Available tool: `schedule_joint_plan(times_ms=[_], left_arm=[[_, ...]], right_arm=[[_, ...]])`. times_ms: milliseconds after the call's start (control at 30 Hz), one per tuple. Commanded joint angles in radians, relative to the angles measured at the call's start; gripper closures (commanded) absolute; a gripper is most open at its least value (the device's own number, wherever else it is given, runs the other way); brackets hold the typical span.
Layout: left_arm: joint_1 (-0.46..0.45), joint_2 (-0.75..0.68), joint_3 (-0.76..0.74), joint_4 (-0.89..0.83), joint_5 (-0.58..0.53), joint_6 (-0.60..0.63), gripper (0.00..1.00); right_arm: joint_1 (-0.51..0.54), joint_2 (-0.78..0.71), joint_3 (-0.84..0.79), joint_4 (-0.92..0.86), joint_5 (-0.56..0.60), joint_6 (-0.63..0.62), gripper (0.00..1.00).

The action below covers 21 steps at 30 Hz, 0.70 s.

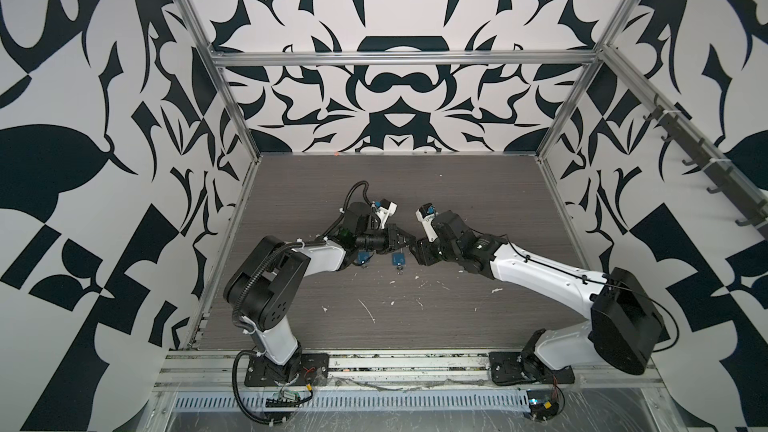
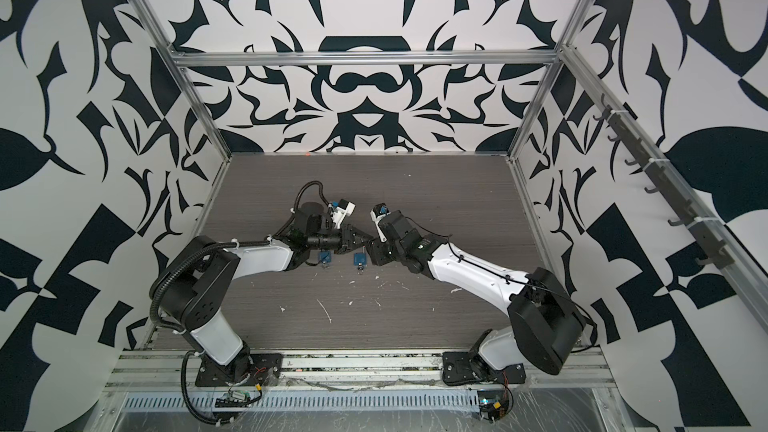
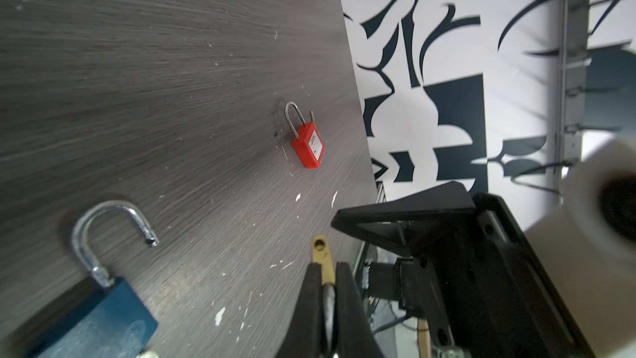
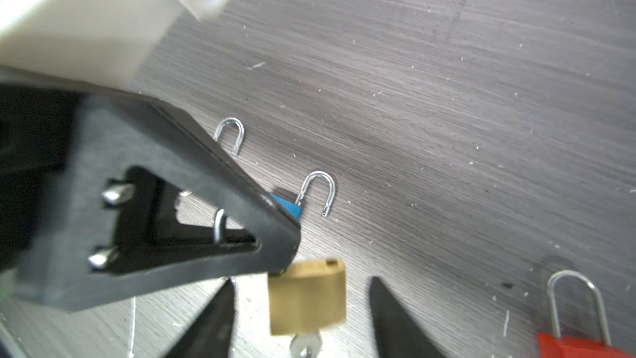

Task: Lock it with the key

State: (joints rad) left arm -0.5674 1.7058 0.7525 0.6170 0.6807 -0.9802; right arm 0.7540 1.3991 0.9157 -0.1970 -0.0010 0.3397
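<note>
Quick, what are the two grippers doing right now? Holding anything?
Left gripper: closed, holding the brass padlock.
Right gripper: open, one finger on either side of the brass padlock, holding nothing.

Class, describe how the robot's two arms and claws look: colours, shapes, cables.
Both arms: white shells, black rounded joints. The left arm carries a ribbed black conduit; the right arm a thin black cable. The left claw and right claw have black tapering fingers.
</note>
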Motion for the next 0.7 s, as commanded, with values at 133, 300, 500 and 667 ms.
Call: schedule_joint_plan(times_ms=[133,300,500,667], left_arm=[[0.012,-0.042,-0.121,0.411,-0.28,-0.542,1.0],[-0.011,-0.06,-0.095,0.429,-0.317,-0.598,1.0],[-0.021,-0.163,-0.159,0.408,-0.412,-0.58,1.0],[-0.021,-0.276,-0.172,0.286,-0.438,-0.563,1.0]], right_arm=[[-0.01,-0.238,0.034,0.058,-0.027,-0.083,0.29],[-0.047,-0.293,0.0,0.111,-0.143,-0.124,0.33],[-0.067,-0.296,-0.07,0.274,-0.207,-0.142,0.34],[-0.1,-0.295,-0.133,0.373,-0.233,-0.161,0.35]])
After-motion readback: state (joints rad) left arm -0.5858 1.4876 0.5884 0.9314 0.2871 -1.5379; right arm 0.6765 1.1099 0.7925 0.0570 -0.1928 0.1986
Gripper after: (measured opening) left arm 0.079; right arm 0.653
